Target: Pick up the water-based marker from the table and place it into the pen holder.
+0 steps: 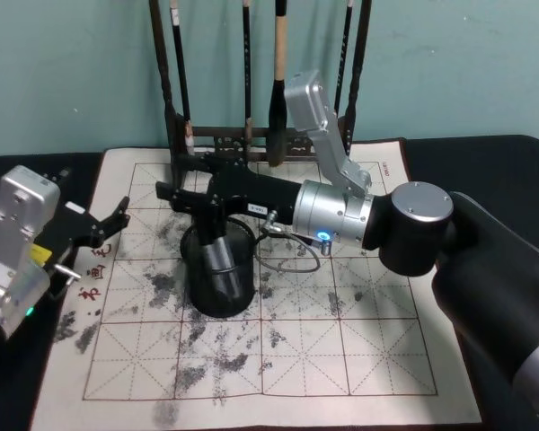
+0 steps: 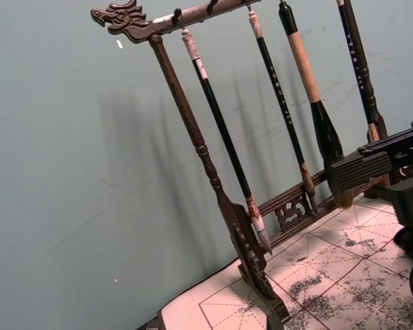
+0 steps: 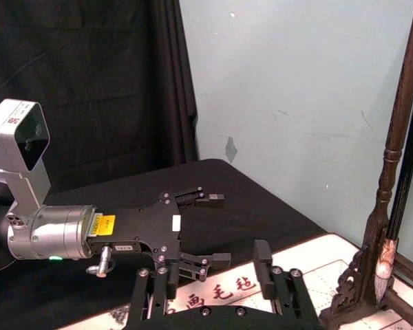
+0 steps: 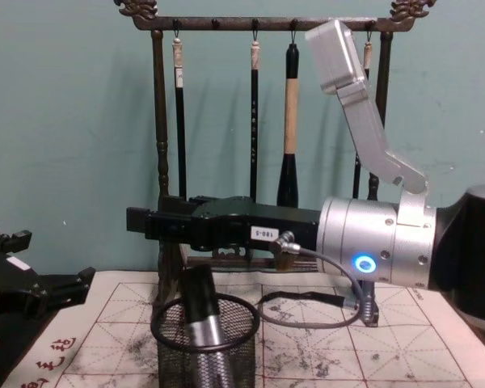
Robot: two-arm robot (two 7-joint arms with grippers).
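The water-based marker (image 1: 217, 252), grey with a dark top, stands leaning inside the black wire-mesh pen holder (image 1: 207, 301) on the cream mat of the table (image 1: 341, 359). The chest view shows the marker (image 4: 202, 319) rising just above the pen holder (image 4: 166, 356) rim. My right gripper (image 1: 181, 178) hovers directly above the holder, open, with nothing between its fingers (image 3: 146, 292); in the chest view the right gripper (image 4: 137, 220) sits just clear of the marker's top. My left gripper (image 1: 117, 224) rests open at the mat's left edge, well apart from the holder.
A tall dark wooden brush rack (image 1: 251, 139) with several hanging brushes stands at the mat's far edge, close behind my right arm. A thin cable loop (image 1: 287, 256) hangs from the right wrist over the mat. The near half of the mat holds only ink stains.
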